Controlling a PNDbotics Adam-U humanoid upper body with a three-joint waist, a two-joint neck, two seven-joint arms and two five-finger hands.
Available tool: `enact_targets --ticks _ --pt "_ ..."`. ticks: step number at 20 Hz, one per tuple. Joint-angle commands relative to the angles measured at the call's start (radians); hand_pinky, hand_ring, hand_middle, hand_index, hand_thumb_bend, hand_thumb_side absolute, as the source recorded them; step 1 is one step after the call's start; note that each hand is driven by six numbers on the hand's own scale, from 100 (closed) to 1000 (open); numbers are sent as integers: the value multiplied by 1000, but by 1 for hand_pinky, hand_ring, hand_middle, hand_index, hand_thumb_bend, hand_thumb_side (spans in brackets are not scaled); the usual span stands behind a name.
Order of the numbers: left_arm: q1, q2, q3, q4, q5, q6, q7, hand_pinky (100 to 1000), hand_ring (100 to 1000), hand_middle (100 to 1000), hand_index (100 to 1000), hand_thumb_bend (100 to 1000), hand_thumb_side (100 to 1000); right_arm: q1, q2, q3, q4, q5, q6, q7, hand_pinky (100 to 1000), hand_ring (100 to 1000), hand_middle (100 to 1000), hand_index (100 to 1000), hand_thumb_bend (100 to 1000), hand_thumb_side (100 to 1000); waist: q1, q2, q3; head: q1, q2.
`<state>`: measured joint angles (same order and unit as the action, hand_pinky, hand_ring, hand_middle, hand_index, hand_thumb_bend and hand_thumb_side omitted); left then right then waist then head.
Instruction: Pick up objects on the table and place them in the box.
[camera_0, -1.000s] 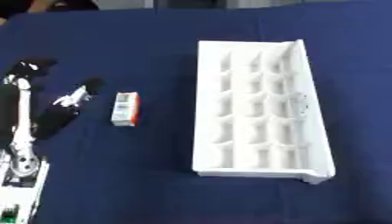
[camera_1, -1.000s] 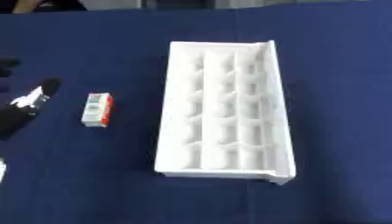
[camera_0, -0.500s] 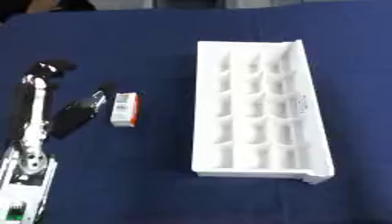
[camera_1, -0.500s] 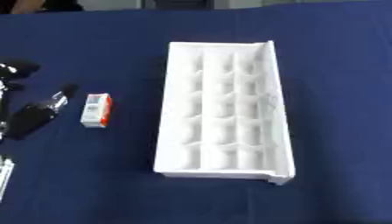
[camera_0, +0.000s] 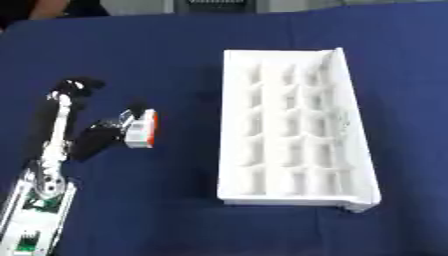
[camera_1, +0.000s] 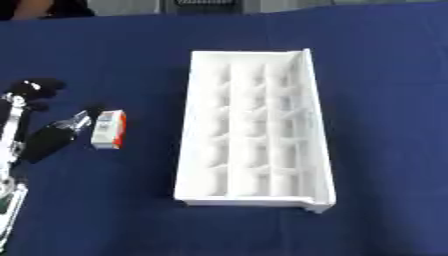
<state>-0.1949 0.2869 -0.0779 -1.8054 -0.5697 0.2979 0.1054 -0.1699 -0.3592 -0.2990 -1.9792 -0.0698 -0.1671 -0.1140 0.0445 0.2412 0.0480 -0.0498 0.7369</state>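
Note:
A small white packet with an orange edge (camera_0: 141, 129) lies flat on the blue table, left of the white box (camera_0: 293, 125), which is split into many small compartments. My left hand (camera_0: 92, 135) reaches in from the lower left. Its thumb tip is near the packet's left side, and its other fingers (camera_0: 68, 95) stretch up and away to the left, well apart from the packet. The fingers are spread, with nothing held. My right hand shows in no view.
The blue cloth (camera_0: 175, 60) covers the whole table. A person's dark sleeve (camera_0: 52, 7) shows at the far left edge. The box's tall wall (camera_0: 350, 120) runs along its right side.
My left hand has moved right and forward toward the packet, until its thumb came near the packet's left side. The packet and the box have stayed in place.

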Motion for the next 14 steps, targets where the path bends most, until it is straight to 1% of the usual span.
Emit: enact_targets --ticks 1,9,14 --pt "-14 22 -16 24 9 5 -9 745 805 809 785 837 602 -13 -8 -2 -21 -5 0 5 601 661 699 803 100 954 1 -19 -2 2 -15" --pt "-6 13 -30 95 -11 15 -8 747 804 811 785 840 602 -12 -6 -2 -21 -6 0 5 601 661 700 804 100 956 1 -17 -5 5 -17" --pt "-3 7 -28 125 -30 21 -4 749 804 811 779 835 602 -12 -5 -2 -21 -7 1 7 602 661 700 804 100 957 1 -17 -6 5 -18"
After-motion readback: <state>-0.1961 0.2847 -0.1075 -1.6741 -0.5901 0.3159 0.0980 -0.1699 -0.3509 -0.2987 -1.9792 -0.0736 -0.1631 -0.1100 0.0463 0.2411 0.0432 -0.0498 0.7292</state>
